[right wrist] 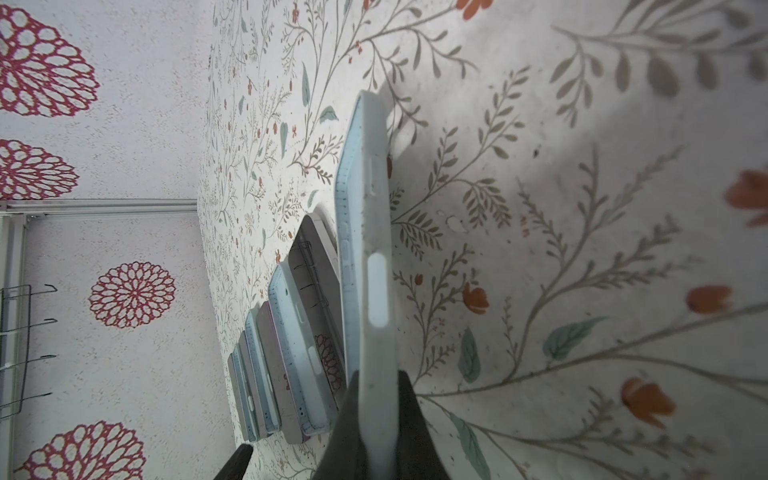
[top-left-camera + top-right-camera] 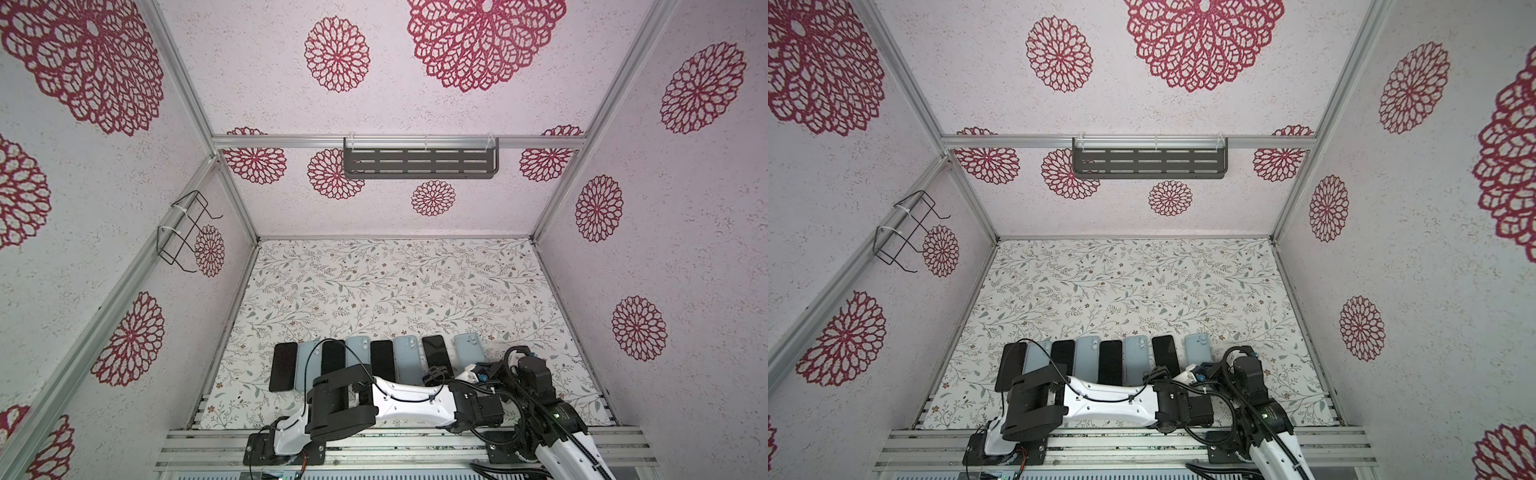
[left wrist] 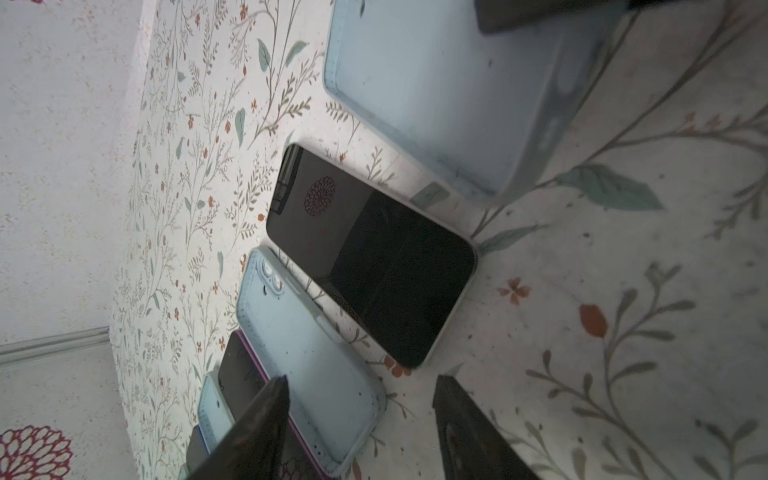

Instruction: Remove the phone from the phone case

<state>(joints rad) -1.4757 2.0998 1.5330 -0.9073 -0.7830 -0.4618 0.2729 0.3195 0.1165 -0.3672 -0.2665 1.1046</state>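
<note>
**Already out: phone lying beside the phone case**

Right pincer (image 1: 378,386) is pinching one long side of the light blue phone case (image 1: 365,249), its jaws closed tight on the case's thin wall. The phone (image 3: 370,257) is lying dark screen up on the floral desk (image 3: 582,291), just beside the phone case, on the side facing the left arm. Left pincer (image 3: 361,386) is hovering over the desk near the phone case, by the phone's near end, its jaws standing well apart and gripping nothing. In both top views a row of other phones and cases (image 2: 359,353) is stretching away from the phone case, beyond the phone, dark screens alternating with pale blue backs.
</note>
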